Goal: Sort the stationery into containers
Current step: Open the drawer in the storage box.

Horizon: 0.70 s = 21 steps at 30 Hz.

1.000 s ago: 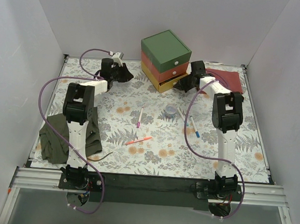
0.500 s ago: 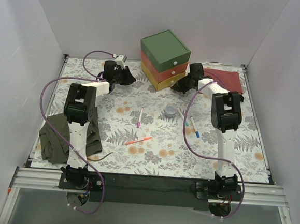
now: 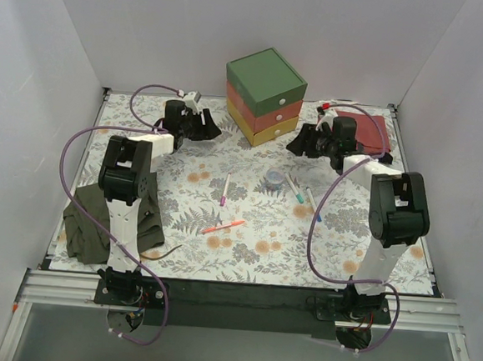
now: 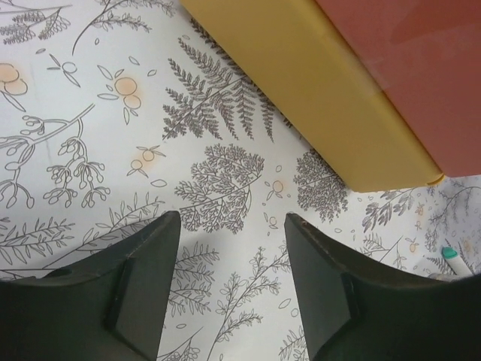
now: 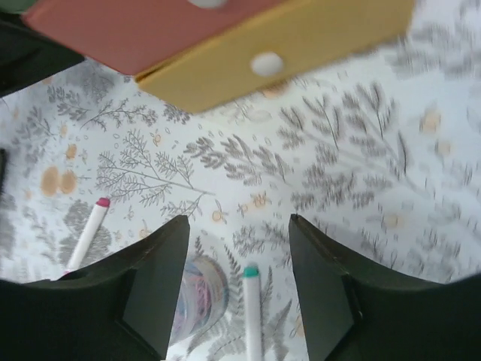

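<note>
From above, we see the drawer box (image 3: 265, 94) closed at the back. The pink pen (image 3: 226, 189), orange-red pen (image 3: 224, 226), tape roll (image 3: 273, 180) and teal-tipped marker (image 3: 294, 189) lie loose on the floral tablecloth (image 3: 179, 226), with white walls (image 3: 69, 33) around.

Left wrist: the left gripper (image 4: 233, 226) is wide and empty, beside the yellow drawer (image 4: 316, 98).

Right wrist: the right gripper (image 5: 239, 226) is wide and empty, above the tape roll.

We judge sorting is barely begun; 1 drawer needs opening next.

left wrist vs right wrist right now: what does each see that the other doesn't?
Only left wrist: the left claw, open, and a knobless face of the drawer box. Only right wrist: the right claw, open, a white knob on the yellow layer, the tape roll, a pink-tipped pen. Both: that yellow layer, the salmon-red layer, the floral mat, a teal pen tip.
</note>
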{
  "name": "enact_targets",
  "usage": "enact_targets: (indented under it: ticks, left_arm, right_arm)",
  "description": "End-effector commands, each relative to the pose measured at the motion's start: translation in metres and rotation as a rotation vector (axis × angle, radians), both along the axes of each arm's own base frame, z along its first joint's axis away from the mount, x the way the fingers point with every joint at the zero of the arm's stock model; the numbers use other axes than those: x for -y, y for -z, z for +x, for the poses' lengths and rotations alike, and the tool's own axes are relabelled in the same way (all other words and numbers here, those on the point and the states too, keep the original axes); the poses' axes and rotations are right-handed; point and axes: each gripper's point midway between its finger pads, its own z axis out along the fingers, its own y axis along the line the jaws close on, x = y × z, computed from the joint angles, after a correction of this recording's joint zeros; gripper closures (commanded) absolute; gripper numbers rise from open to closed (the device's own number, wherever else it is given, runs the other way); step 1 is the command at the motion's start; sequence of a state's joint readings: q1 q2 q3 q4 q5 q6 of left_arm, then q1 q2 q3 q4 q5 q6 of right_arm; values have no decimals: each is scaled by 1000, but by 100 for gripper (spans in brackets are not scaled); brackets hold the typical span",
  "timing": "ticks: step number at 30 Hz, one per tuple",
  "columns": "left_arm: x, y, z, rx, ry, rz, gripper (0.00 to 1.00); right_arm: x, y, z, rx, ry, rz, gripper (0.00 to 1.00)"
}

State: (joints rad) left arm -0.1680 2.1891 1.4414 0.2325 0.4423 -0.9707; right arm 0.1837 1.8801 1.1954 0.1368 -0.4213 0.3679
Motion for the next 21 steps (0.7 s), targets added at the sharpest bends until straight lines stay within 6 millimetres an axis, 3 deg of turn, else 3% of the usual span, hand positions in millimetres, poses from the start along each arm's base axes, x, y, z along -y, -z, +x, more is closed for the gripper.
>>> enact_targets:
  ticks: [1, 6, 11, 21]
  left_arm:
    - [2, -28, -1, 46, -11, -23, 42]
    - [6, -23, -2, 81, 22, -36, 43]
    - [8, -4, 1, 64, 29, -39, 44]
    - [10, 10, -4, 15, 52, -82, 45]
  right_arm:
    - [-21, -47, 34, 628, -234, -168, 39]
    - [-30, -59, 59, 827, -243, -209, 44]
    - [-42, -65, 79, 938, -246, -240, 49]
    - [-63, -79, 89, 993, -236, -191, 55]
